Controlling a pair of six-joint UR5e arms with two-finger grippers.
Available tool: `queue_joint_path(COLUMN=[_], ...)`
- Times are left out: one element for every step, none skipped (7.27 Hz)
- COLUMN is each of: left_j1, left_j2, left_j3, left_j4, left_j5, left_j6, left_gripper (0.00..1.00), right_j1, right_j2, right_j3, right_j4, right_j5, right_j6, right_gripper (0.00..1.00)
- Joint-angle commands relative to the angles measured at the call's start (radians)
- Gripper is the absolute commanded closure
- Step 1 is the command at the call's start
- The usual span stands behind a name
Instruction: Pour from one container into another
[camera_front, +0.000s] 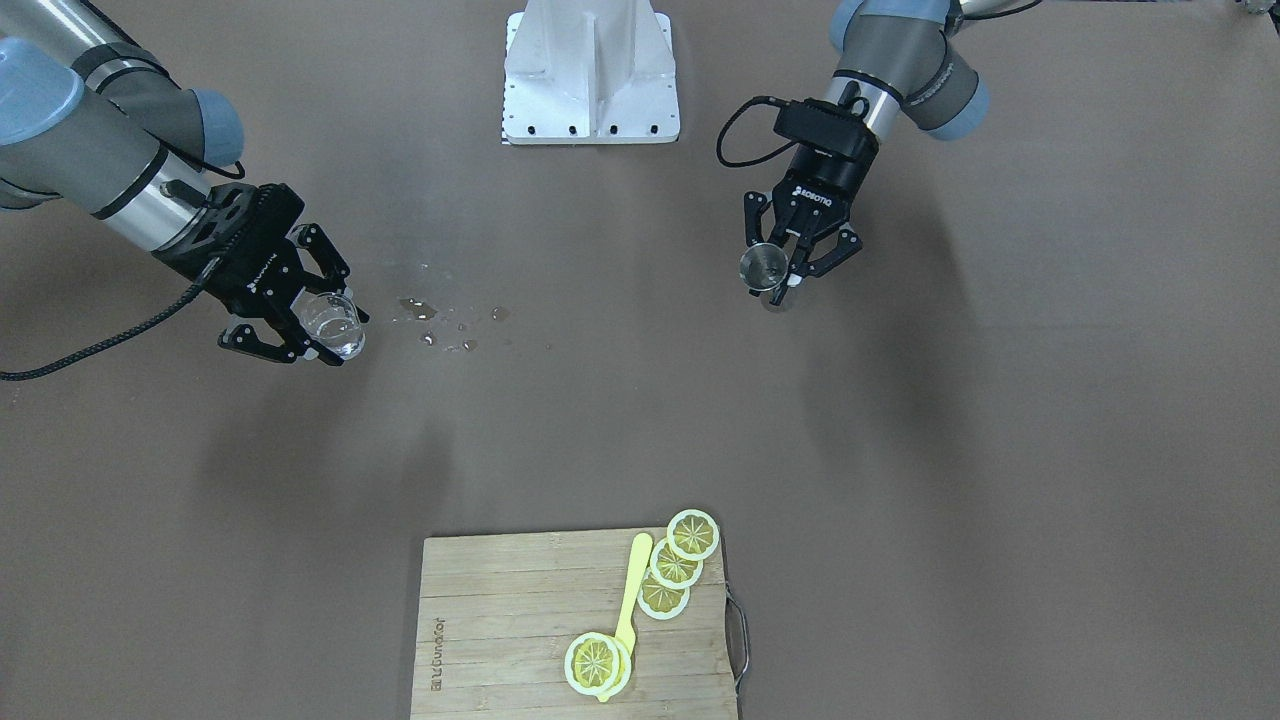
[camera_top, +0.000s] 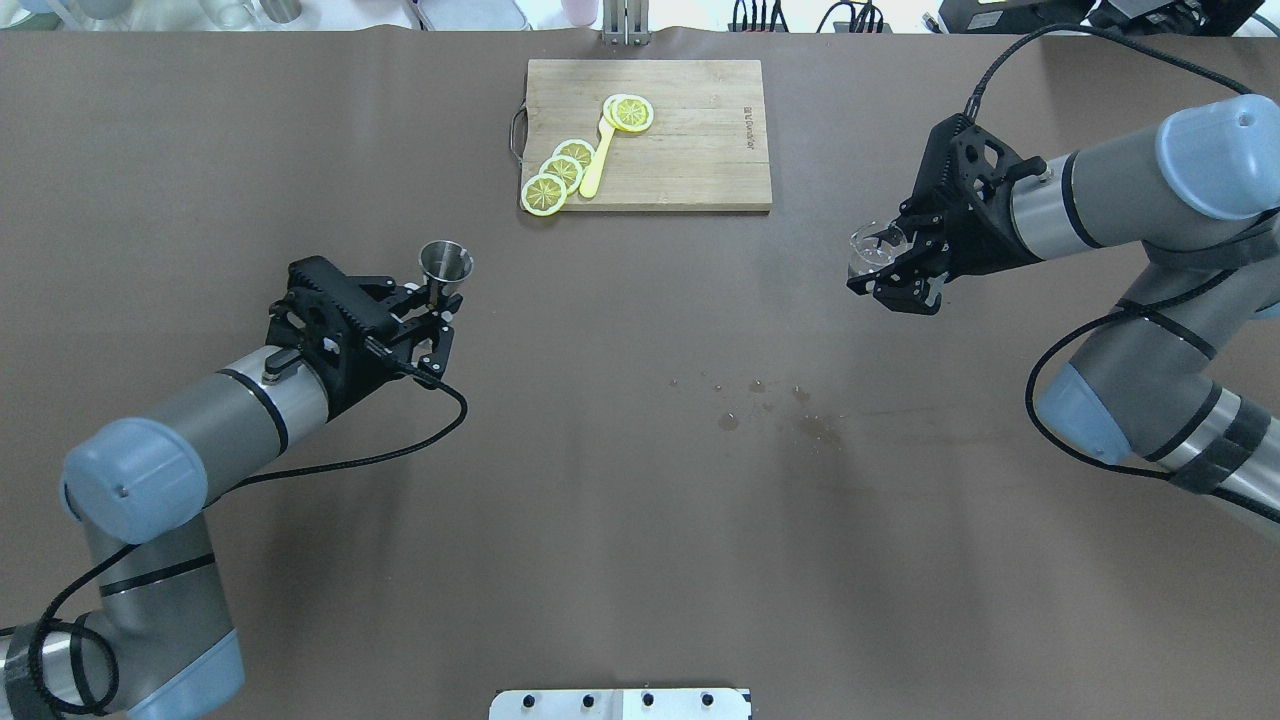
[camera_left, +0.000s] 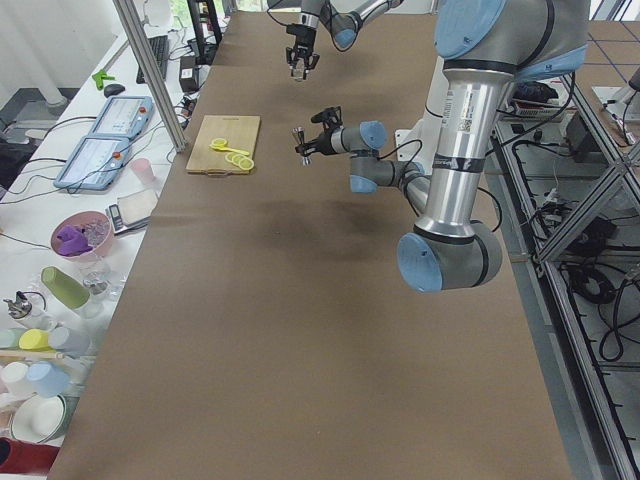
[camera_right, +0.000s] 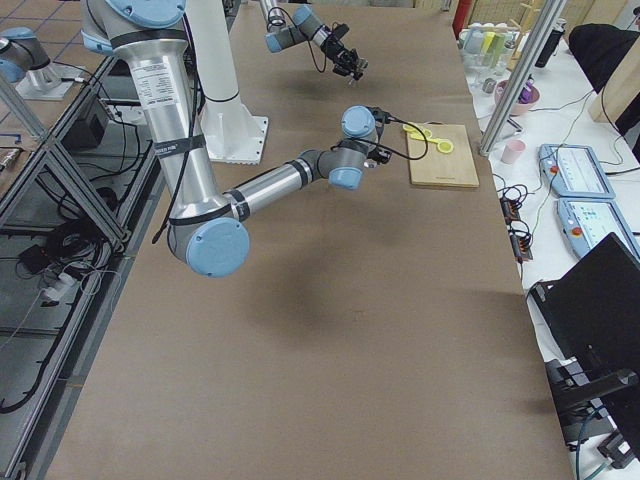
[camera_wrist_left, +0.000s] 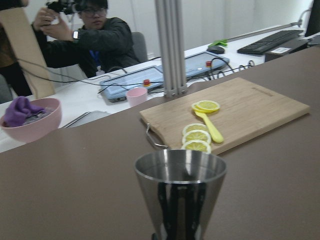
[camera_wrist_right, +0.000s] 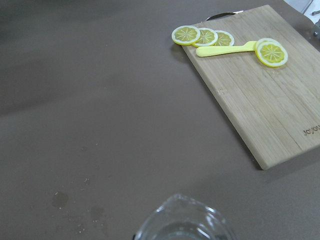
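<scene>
Brown paper over the table (camera_top: 620, 520), with a few wet drops (camera_top: 762, 398) near the middle, a little to the robot's right of centre. At the far edge sits a cutting board (camera_top: 690, 140) with lemon slices (camera_top: 560, 172) and a yellow utensil (camera_top: 597, 160). You can ignore these for the pour.

Left gripper (camera_top: 432, 298): pinching the narrow lower part of a metal measuring cup (camera_top: 445, 261). The cup is upright, mouth up, and appears lifted off the table. Its inside looks dark in the left wrist view, so you cannot tell whether it holds anything.

Right gripper (camera_top: 888, 266): closed around a clear glass beaker (camera_top: 866, 247), which also appears lifted. It may hold a little clear liquid, though that is not certain.

Relation to watch: the two vessels are well apart, at roughly the same depth on the table. The glass beaker is out to the robot's right of the metal measuring cup, and the wet drops lie between them, nearer the robot. Each arm carries its own vessel, so neither has the shorter job.

My read is that the pour has not yet begun. You need the rims together over the middle before any tilt. The metal mouth is small, so line the lip up carefully. Those drops suggest liquid spills easily here.
</scene>
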Motion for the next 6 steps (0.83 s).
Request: queue_joint_path(left_j1=[-0.070, -0.092, -0.110, -0.138, -0.149, -0.173], left_j2=[-0.119, -0.165, -0.208, -0.263, -0.284, -0.311], left_j3=[0.071, 0.119, 0.159, 0.215, 0.250, 0.297], left_j4=[0.002, 0.002, 0.001, -0.001, -0.002, -0.036], left_j5=[-0.226, -0.328, -0.400, -0.452, -0.489, -0.596], left_j6=[0.143, 0.158, 0.162, 0.269, 0.295, 0.300], left_gripper=[1.00, 1.00, 1.00, 1.00, 1.00, 1.00], right_j1=[-0.028, -0.028, -0.039, -0.048, -0.056, -0.057], right_j2=[0.051, 0.076, 0.073, 0.075, 0.116, 0.142], right_j3=[0.079, 0.099, 0.114, 0.114, 0.113, 0.123], right_j4=[-0.232, -0.299, -0.305, -0.308, -0.376, -0.436], right_j5=[-0.003, -0.003, -0.001, 0.008, 0.001, 0.010], right_j6=[-0.015, -0.016, -0.016, -0.016, -0.016, -0.041], right_gripper=[1.00, 1.00, 1.00, 1.00, 1.00, 1.00])
